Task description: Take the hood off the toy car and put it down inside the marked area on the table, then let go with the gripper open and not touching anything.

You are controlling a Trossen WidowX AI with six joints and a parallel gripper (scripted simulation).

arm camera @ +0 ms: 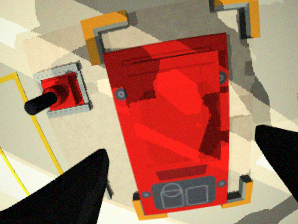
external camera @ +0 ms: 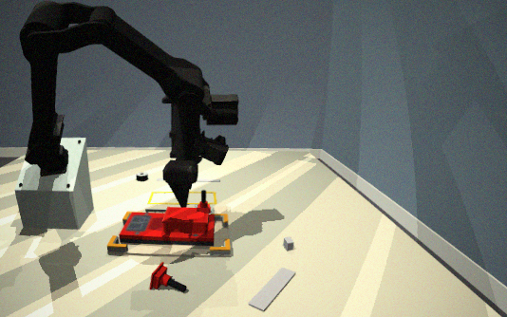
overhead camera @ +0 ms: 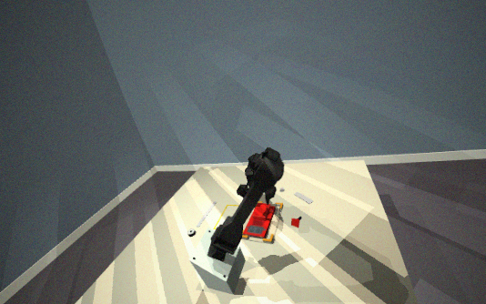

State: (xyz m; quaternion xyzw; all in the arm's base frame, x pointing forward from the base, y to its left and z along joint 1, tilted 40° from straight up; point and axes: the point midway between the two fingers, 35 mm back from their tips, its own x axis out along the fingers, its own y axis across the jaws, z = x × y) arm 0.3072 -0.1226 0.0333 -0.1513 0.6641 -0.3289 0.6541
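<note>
The toy car (overhead camera: 258, 220) (external camera: 154, 230) (arm camera: 114, 74) is a flat red body with a grey panel at one end. Its hood (external camera: 185, 221) (arm camera: 150, 130), a raised red block, sits on the other part of the body. My gripper (arm camera: 181, 144) is open and empty, pointing down low over the car. In the wrist view one finger stands off each long side of the car. The exterior view shows the fingertips near the hood's top; exact height is unclear. The marked area (overhead camera: 232, 205) (external camera: 166, 192) (arm camera: 48, 142) is a yellow outline beside the car.
Orange corner brackets (external camera: 221, 247) (arm camera: 93, 42) surround the car. A red part with a black post (external camera: 203, 207) (arm camera: 62, 92) stands between car and outline. Another red part (overhead camera: 295, 222) (external camera: 160, 276) lies on the opposite side, near a grey strip (overhead camera: 303, 197) (external camera: 272, 289) and small cube (external camera: 289, 244).
</note>
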